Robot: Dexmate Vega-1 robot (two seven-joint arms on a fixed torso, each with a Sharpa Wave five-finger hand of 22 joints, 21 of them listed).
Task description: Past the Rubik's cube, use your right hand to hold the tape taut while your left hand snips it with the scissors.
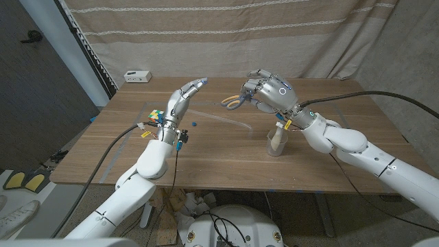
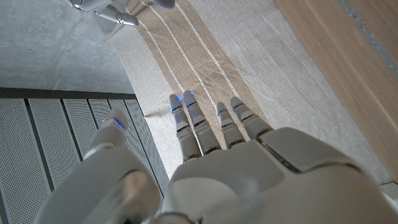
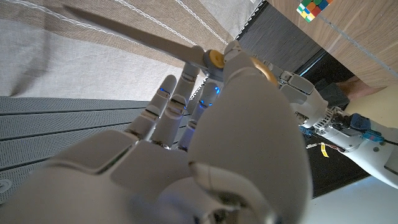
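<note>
Backdrop is a beige striped curtain; below it the brown wooden tabletop.

The robot's right hand is raised over the far middle, closed round the orange-yellow-handled, grey-bladed scissors. In the right wrist view the long blades point away past a brass pivot. The left hand is up above the multicoloured Rubik's cube, fingers straight and apart, holding nothing. So we see the roles swapped against the task.

We reckon the scissors need to go over to the left hand: bring the handles toward it, keep the blades away from the fingers and get a firm hold before the right lets go.

We can't confirm the tape. The pale upright cylinder under the right wrist is a clear cup with something in it, and a faint streak runs on the wood beside it, past the cube.
</note>
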